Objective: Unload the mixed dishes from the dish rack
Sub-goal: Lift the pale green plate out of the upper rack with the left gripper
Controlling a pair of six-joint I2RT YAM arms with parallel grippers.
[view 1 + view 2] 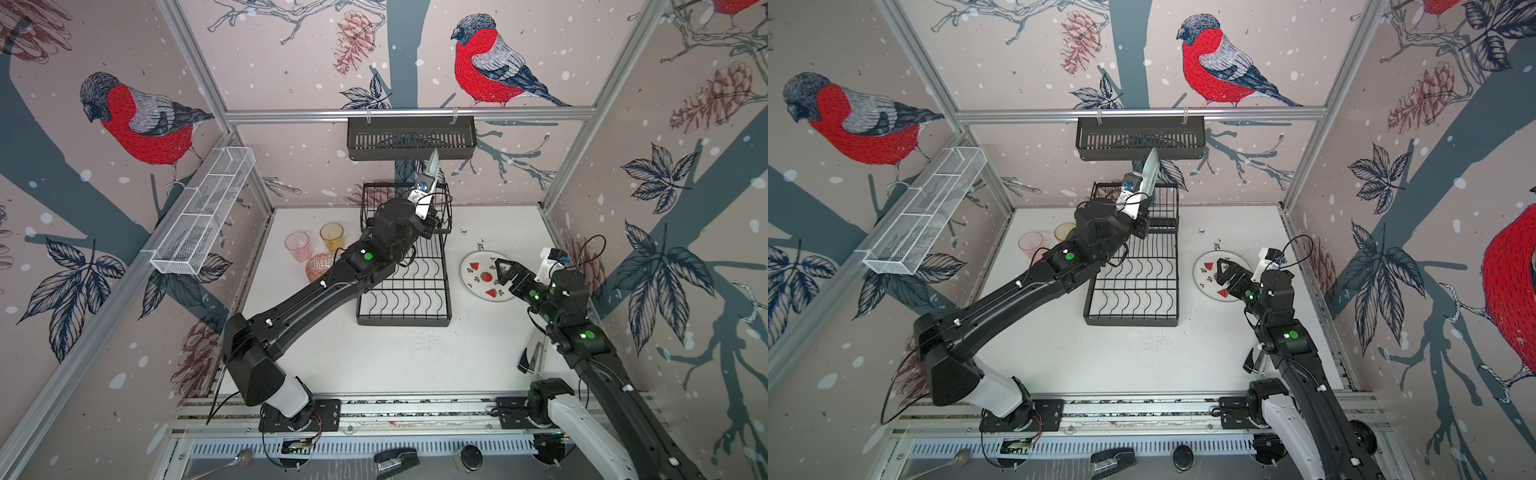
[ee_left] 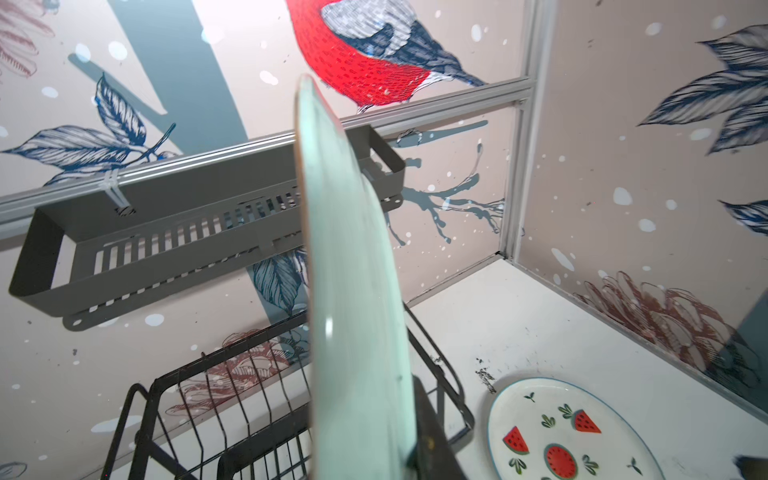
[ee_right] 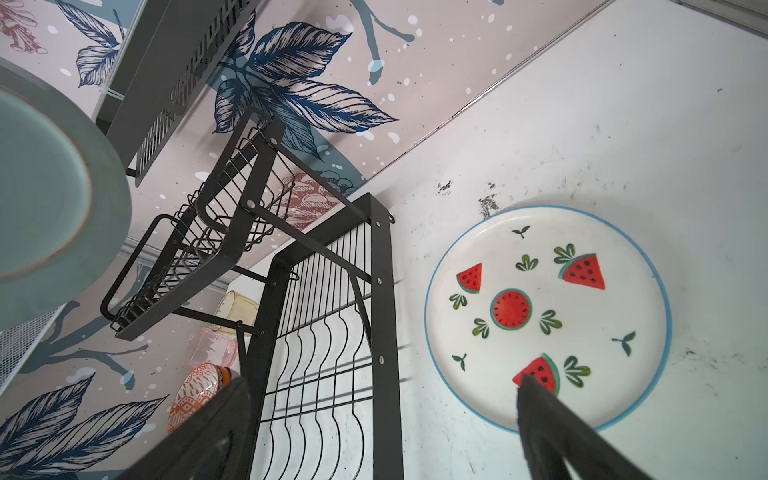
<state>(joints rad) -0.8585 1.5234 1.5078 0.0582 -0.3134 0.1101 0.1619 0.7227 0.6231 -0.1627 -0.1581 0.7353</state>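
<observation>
Mint plate (image 2: 353, 291): closest to my left wrist camera, standing on edge, raised above the upper basket of the dish rack (image 1: 405, 291).
Left gripper (image 1: 431, 183): I see it narrow, clamped on the mint plate's lower rim.
Right gripper (image 1: 512, 270): jaws wide, holding nothing, hovering over the watermelon plate (image 1: 478, 274) (flat on the table (image 1: 415, 361), right of the rack).
Left of the rack: 2 tumblers, pink tumbler (image 1: 298, 245) and amber tumbler (image 1: 331, 236), with the orange bowl (image 1: 320, 267) just beside them.
</observation>
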